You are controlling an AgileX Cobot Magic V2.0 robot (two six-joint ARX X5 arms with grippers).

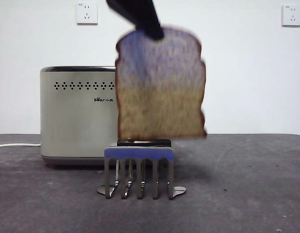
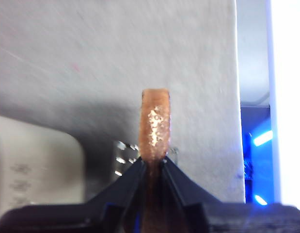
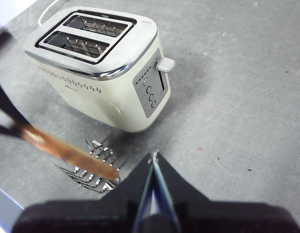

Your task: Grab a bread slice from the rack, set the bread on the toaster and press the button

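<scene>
Bread is off the rack: the slice of bread [image 1: 160, 85] hangs in the air above the rack [image 1: 139, 170], its lower edge just clear of the rack's blue-purple band [image 1: 139, 154] in the front view. The slice stands upright with its broad face to the front camera, rounded top up. The left gripper [image 1: 149, 30] comes down from eleven o'clock and pinches the slice at its top crust, near the middle. In the left wrist view the two black jaws [image 2: 152, 167] are closed tight on the slice's thin edge [image 2: 155, 126], nearly touching one another with only the bread's thickness between them.

The rack stands on the dark grey table [image 1: 246, 194], its five arched prongs upright, with nothing in it. The toaster [image 1: 78, 116] stands behind the rack, at about ten o'clock from it in the front view, partly hidden by the lifted slice. From the right wrist view the toaster [image 3: 106, 73] shows two open slots [image 3: 86, 35] in its chrome top, and a side panel with a lever [image 3: 165, 64] and a column of round buttons [image 3: 149, 90].

The right gripper [image 3: 153, 160] hovers over bare table near the rack [image 3: 94, 167], its jaws pressed together and holding nothing. A white cord [image 1: 16, 144] runs from the toaster toward nine o'clock, and two wall sockets [image 1: 86, 13] sit on the white wall.
</scene>
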